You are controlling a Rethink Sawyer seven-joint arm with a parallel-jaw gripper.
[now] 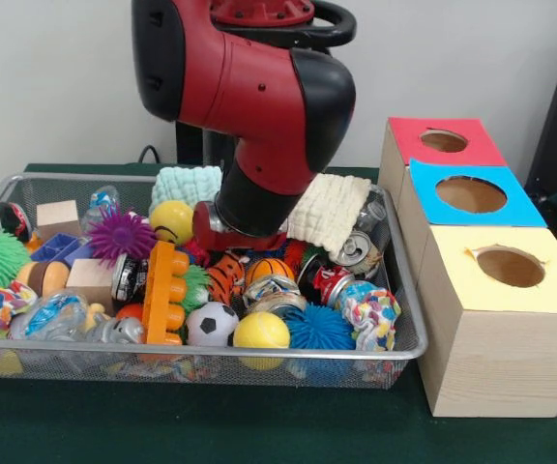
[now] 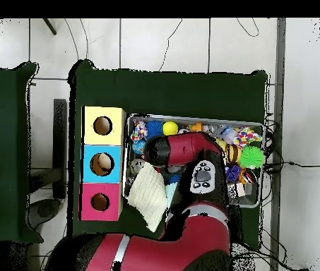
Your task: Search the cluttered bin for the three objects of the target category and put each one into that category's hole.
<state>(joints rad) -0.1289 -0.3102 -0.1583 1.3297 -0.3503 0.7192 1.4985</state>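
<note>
- Nearest to you in the front view sat the wire bin's point(image 1: 409, 350) front rim, and just behind it a yellow ball point(image 1: 261, 331), a soccer ball point(image 1: 211, 324) and a blue spiky ball point(image 1: 319, 327) lay side by side.
- You could see an orange toy block point(image 1: 165, 290) standing on edge left of the soccer ball, with a purple spiky ball point(image 1: 121, 235) and a yellow smiley ball point(image 1: 171, 221) behind it.
- Your arm point(image 1: 259, 106) came down into the middle of the bin, its lower end sunk among the clutter beside a small basketball point(image 1: 270, 269) and a tiger-striped soft toy point(image 1: 226, 275).
- You could not tell whether the gripper was apart or together; the arm's bulk hid it in both views.
- A white cloth point(image 1: 330, 210) hung at the bin's back right, touching the arm, above crushed cans point(image 1: 353, 249).
- Right of the bin stood three wooden boxes, well apart from the arm: the yellow-topped box point(image 1: 511, 290) nearest you, then the blue-topped box point(image 1: 471, 196), then the red-topped box point(image 1: 443, 141), each with a round hole.
- Which category was the target, the pictures did not show you.
</note>
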